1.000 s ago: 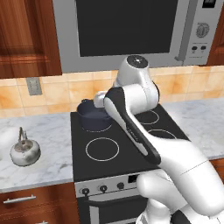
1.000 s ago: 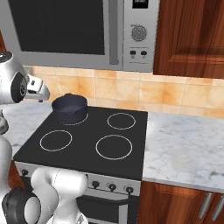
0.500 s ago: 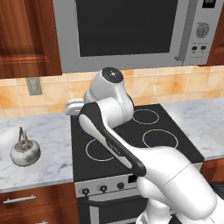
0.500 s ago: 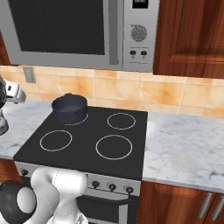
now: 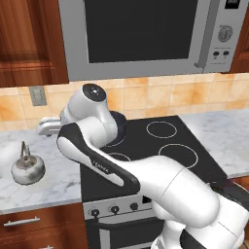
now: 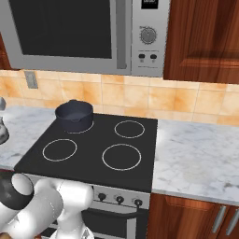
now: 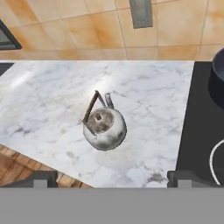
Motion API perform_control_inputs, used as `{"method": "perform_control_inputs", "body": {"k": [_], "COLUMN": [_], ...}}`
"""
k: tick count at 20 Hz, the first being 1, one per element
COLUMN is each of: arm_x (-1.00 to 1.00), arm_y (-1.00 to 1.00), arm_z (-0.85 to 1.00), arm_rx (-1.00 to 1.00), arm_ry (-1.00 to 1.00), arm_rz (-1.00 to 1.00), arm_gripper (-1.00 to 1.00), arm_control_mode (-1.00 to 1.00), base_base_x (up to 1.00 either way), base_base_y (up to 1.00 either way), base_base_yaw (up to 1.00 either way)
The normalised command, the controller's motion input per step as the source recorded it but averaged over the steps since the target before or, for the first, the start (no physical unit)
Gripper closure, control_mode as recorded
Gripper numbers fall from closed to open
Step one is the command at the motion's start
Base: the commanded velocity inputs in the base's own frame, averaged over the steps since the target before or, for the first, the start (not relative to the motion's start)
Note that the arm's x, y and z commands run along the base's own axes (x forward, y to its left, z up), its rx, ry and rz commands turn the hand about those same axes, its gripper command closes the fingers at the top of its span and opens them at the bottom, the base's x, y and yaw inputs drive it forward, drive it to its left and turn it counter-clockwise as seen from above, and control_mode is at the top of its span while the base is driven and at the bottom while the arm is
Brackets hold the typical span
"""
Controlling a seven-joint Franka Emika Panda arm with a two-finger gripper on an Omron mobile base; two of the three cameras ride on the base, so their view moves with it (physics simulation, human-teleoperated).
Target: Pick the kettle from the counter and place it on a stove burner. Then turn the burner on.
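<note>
The kettle (image 5: pixel 27 168), small, silvery and round with a thin arched handle, stands upright on the white marble counter (image 5: pixel 53 187) left of the cooktop. My gripper (image 5: pixel 44 129) hangs above and near it, not touching. In the hand view the kettle (image 7: pixel 104 127) lies a little left of centre, and my gripper (image 7: pixel 113 178) is open with nothing between its two dark fingertips (image 7: pixel 39 178). The stove burner rings show as thin white circles in the black glass: front left (image 6: pixel 59 149), front right (image 6: pixel 121 156) and back right (image 6: pixel 129 129).
A dark blue-grey pot (image 6: pixel 73 115) sits on the back left burner, and its edge (image 7: pixel 217 83) shows at the right of the hand view. A wall outlet (image 7: pixel 141 13) is set in the tiled backsplash. Stove knobs (image 6: pixel 119 199) line the front panel. A microwave (image 5: pixel 146 34) hangs overhead.
The arm has swung left from over the cooktop to above the left counter, bringing the hand near the kettle. The kettle and pot have not moved. The jaws stayed open.
</note>
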Motion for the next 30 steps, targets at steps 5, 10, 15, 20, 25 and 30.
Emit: {"method": "perform_control_inputs", "body": {"k": [5, 10, 15, 20, 25, 30], "arm_x": [0.0, 0.01, 0.0, 0.0, 0.0, 0.15], "arm_y": [0.81, 0.51, 0.16, 0.0, 0.0, 0.0], "arm_z": [-0.27, -0.14, -0.13, -0.03, 0.0, -0.16], "arm_rx": [0.0, -0.01, -0.07, 0.0, 0.0, -0.01], "arm_ry": [0.0, 0.0, 0.0, 0.0, 0.0, 0.05], "arm_rz": [0.07, 0.01, 0.0, -0.12, -0.09, 0.0], "arm_gripper": [-1.0, -1.0, -1.0, -1.0, -1.0, -1.0], "arm_control_mode": [-1.0, -1.0, -1.0, -1.0, -1.0, -1.0], "base_base_x": [0.0, 0.0, 0.0, 0.0, 0.0, 0.0], "base_base_y": [0.0, 0.0, 0.0, 0.0, 0.0, 0.0], "base_base_yaw": [0.0, 0.0, 0.0, 0.0, 0.0, 0.0]}}
